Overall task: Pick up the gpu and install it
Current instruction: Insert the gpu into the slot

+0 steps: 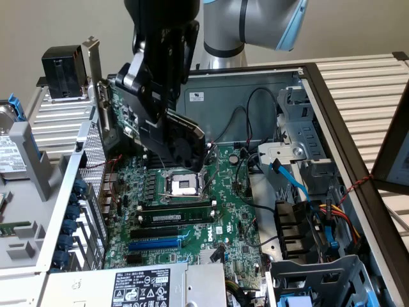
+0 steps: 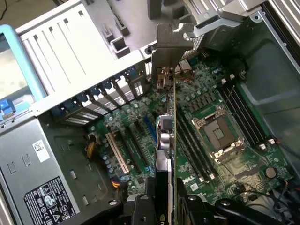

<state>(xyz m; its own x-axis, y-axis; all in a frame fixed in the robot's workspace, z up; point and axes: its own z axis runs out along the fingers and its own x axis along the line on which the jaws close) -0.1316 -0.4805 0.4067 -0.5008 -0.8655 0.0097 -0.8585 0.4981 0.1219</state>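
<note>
While gpu (image 1: 184, 142) is pinched by gripper (image 1: 153, 105), tilted above motherboard (image 1: 223, 217), CPU socket (image 1: 182, 185) is overhung, memory stick (image 1: 176, 216) beside it.

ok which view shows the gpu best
The exterior view: the gpu hangs tilted in the gripper above the motherboard, green board, black cooler and silver bracket all showing. The wrist view sees it edge-on, mostly bracket and a thin board edge.

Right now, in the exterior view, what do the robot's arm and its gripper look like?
The arm is a round silver-grey tube with a light blue joint cap. The gripper is black, with angular jointed finger links.
</note>
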